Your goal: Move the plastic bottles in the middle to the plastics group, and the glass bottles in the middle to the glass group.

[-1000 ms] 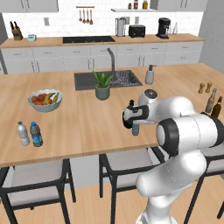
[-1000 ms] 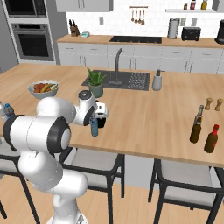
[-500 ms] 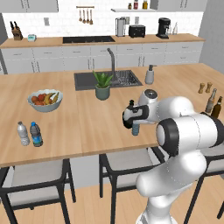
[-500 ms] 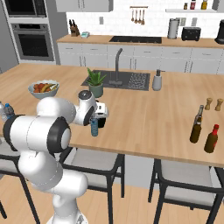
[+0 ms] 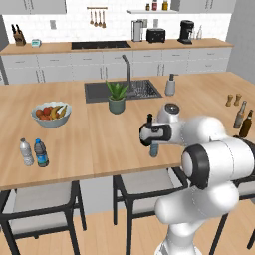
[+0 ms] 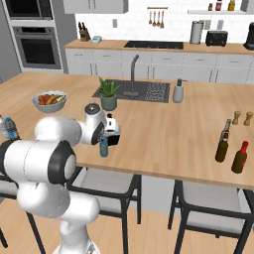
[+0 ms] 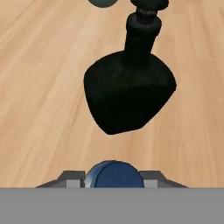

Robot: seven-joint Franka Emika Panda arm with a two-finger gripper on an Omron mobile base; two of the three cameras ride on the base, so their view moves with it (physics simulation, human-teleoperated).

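A small pale-blue plastic water bottle (image 5: pixel 154 149) stands on the island counter near its front edge. My gripper (image 5: pixel 153 143) comes down over it from above and is shut on it. In the hand view the bottle's blue cap (image 7: pixel 114 175) sits between my fingertips (image 7: pixel 70 178). Just behind it stands the squat black flask (image 7: pixel 129 92), also seen beside the gripper (image 6: pixel 113 137). The plastics group, two small bottles (image 5: pixel 33 152), is at the counter's left. At the right a tall grey-brown glass bottle (image 6: pixel 223 141) stands with a dark-brown bottle (image 6: pixel 240 157) beside it.
A potted plant (image 5: pixel 116 97) and a sink (image 5: pixel 122 89) lie behind the flask. A fruit bowl (image 5: pixel 51 114) is at the left, a soap dispenser (image 5: pixel 170 85) and two wooden shakers (image 5: pixel 233 99) at the right. Stools stand under the front edge.
The fingers have closed in on the water bottle. Bottle and flask stay in the same place on the counter.
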